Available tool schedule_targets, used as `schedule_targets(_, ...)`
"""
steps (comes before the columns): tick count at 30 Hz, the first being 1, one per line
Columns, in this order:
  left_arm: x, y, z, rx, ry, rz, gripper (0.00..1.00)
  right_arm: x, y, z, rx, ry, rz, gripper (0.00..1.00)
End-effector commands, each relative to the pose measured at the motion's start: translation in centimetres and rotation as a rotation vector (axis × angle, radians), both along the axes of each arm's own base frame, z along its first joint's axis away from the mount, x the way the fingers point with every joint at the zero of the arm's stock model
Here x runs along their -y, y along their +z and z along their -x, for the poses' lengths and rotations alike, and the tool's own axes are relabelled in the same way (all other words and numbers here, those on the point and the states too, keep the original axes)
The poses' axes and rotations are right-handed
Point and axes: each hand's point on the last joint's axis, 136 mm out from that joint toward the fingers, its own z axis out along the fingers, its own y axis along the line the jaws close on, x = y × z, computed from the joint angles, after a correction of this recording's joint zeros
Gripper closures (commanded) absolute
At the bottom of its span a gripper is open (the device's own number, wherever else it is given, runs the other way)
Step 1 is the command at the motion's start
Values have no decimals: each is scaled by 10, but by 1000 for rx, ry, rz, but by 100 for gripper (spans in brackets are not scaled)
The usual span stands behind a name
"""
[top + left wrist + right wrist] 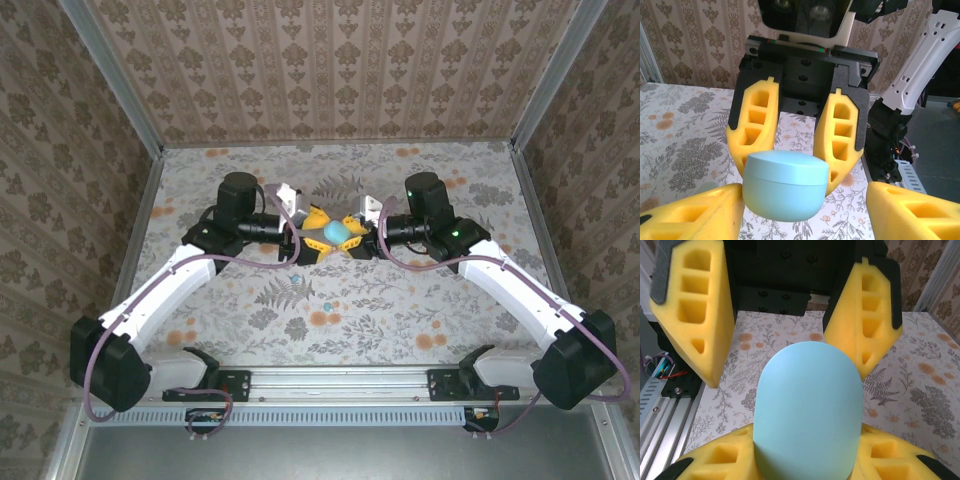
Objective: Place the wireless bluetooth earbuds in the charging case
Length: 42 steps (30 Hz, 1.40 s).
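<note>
Because the blue charging case (807,400) is smooth, hard and round like an egg, it could slip, so I squeeze it on its two wide sides. My right hand (790,167) is closed on it and holds it above the surface (420,300). My left hand (787,376) is open, with one finger on each side of the case's other end, not gripping it. Two tiny dots on the surface near my left hand may be the earbuds (297,279). They look light and easy to drop.

The right gripper (792,167) is clamping a closed pale blue charging case (784,187) above the floral table (685,130), while the left gripper (805,196) is flanking it, yellow foam fingers (695,215) parted.
</note>
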Motion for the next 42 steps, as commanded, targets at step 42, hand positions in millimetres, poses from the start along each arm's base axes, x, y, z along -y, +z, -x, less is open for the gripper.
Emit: schedule_targets(42,4,34,-41,49,250,165,73,20,26,-21,-55,-269,-122,42)
